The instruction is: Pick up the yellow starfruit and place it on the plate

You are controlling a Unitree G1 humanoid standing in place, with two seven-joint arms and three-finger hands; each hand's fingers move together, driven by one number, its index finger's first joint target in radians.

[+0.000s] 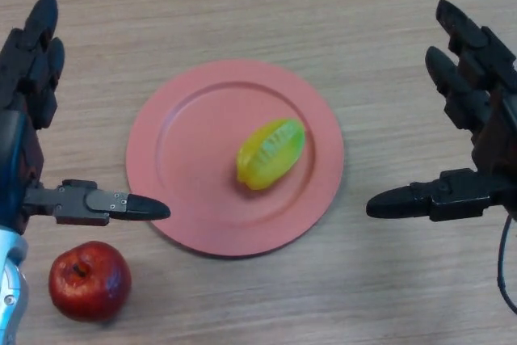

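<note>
At the bottom left of the frame you see a red apple on the wooden table. Just above it sits the pink plate, with the yellow starfruit lying on it. Your left hand and right hand wait at the sides, fingers spread, holding nothing.
</note>
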